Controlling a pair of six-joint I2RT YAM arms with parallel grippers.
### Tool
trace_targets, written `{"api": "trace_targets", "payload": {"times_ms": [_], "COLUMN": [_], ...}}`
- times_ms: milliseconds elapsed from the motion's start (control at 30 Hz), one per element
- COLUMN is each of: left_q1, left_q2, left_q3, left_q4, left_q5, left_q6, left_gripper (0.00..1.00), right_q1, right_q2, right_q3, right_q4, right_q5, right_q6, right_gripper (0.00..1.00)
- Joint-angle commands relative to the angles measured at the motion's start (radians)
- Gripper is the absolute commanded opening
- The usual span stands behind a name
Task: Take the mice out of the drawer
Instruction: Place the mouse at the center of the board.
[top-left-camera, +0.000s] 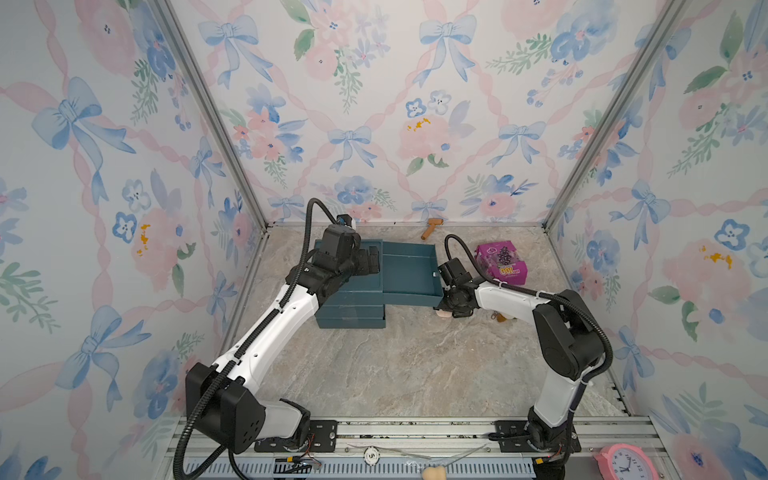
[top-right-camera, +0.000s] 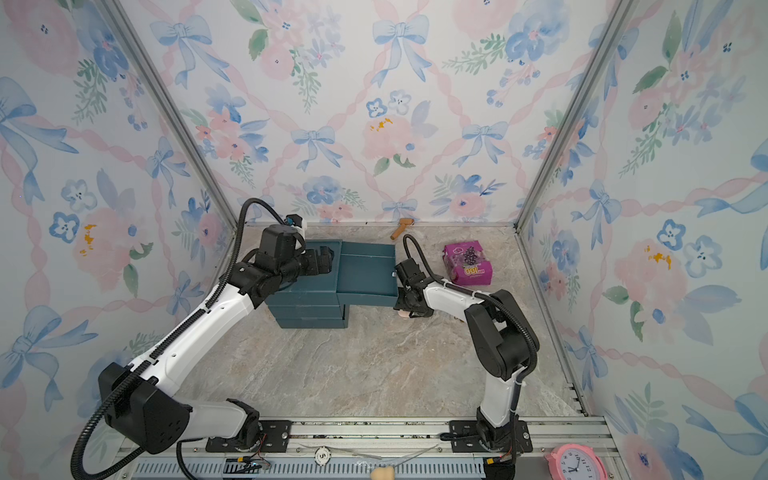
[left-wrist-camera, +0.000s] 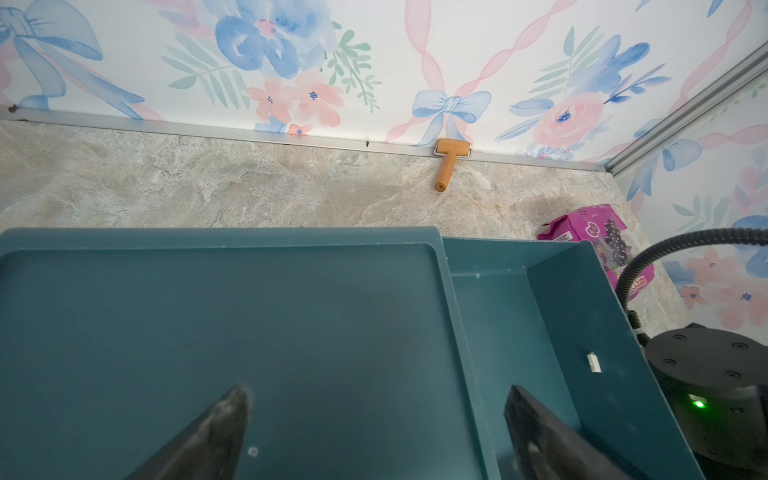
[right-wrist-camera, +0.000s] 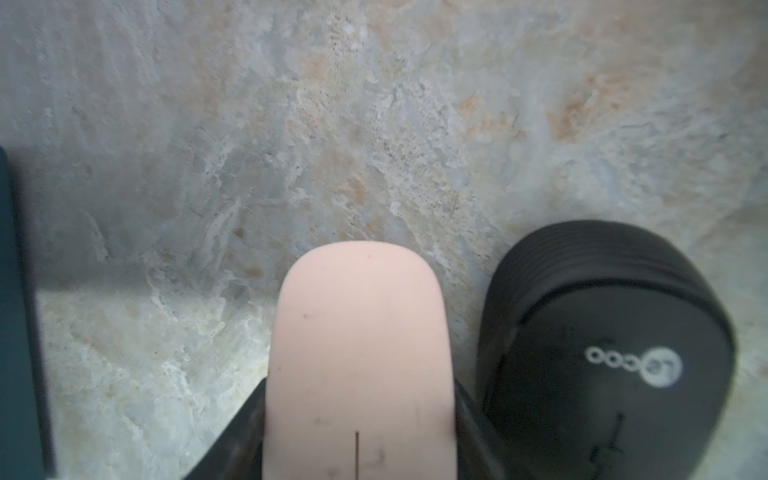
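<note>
The pale pink mouse (right-wrist-camera: 359, 340) sits between the two fingers of my right gripper (right-wrist-camera: 361, 415), which is shut on it, low over the marble table just in front of the open drawer (top-left-camera: 409, 270). In the top views only its tip shows under the wrist (top-left-camera: 444, 314). A black mouse (right-wrist-camera: 602, 353) lies on the table right beside it. No mice show inside the teal drawer. My left gripper (left-wrist-camera: 376, 411) hangs open and holds nothing, above the top of the drawer unit (left-wrist-camera: 208, 332) near the drawer's edge.
A purple box (top-left-camera: 500, 259) stands behind my right arm. A wooden roller (top-left-camera: 430, 227) lies at the back wall. A small brown keychain (top-left-camera: 500, 318) peeks out beside the right forearm. A pink clock (top-left-camera: 623, 461) stands at the front right rail.
</note>
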Motion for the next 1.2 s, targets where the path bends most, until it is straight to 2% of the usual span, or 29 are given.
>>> {"api": "trace_targets", "payload": {"times_ms": [0, 133, 567, 733, 833, 967, 1167], "left_q1": [-0.006, -0.007, -0.006, -0.007, -0.005, -0.005, -0.005], "left_q2": [-0.013, -0.021, -0.064, -0.067, -0.072, -0.071, -0.067], "left_q3": [0.012, 0.004, -0.026, -0.026, -0.028, -0.029, -0.021], "left_q4": [0.014, 0.013, 0.013, 0.013, 0.013, 0.013, 0.013], "left_q5": [-0.017, -0.022, -0.047, -0.043, -0.049, -0.051, -0.047], "left_q6": [-0.018, -0.016, -0.013, -0.011, -0.004, 0.001, 0.007], "left_gripper": [0.98, 0.98, 0.98, 0.98, 0.98, 0.98, 0.98], "right_q1": [-0.008, -0.011, -0.011, 0.007, 0.015, 0.018, 0.027], "right_q2": [0.024, 0.042, 0.055, 0.081, 0.09, 0.077, 0.051], "right_q3": [0.035, 0.043, 0.027, 0.058, 0.071, 0.054, 0.069], "right_q4": [0.02, -0.006, -0.032, -0.046, -0.079, -0.072, -0.091], "right_q5": [0.052, 0.101, 0.099, 0.098, 0.112, 0.114, 0.125], "right_q6": [0.011, -0.005, -0.047, -0.067, -0.075, -0.063, -0.04], "right_gripper": [0.43, 0.43, 0.48, 0.53, 0.63, 0.71, 0.74]}}
